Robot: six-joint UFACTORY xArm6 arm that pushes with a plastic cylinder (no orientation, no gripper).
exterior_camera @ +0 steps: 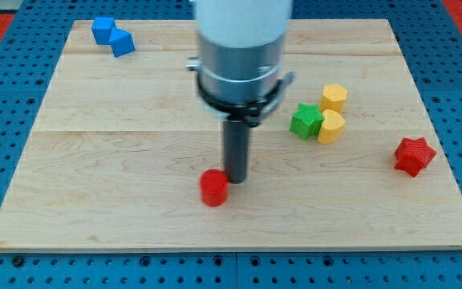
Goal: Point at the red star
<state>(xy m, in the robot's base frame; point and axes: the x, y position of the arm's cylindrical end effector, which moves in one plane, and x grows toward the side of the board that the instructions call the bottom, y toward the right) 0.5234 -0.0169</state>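
Note:
The red star (pixel 414 155) lies near the board's right edge, at mid height. My tip (pixel 236 178) sits low in the middle of the board, far to the left of the star. A small red round block (pixel 213 188) lies just left of and below my tip, touching or nearly touching the rod. The arm's grey body rises above the rod and hides part of the board's top middle.
A green star (pixel 305 120) sits with two yellow blocks, one (pixel 334 97) above and one (pixel 331 126) to its right, between my tip and the red star. Two blue blocks (pixel 111 36) lie at the top left. The wooden board (pixel 95 160) rests on a blue pegboard.

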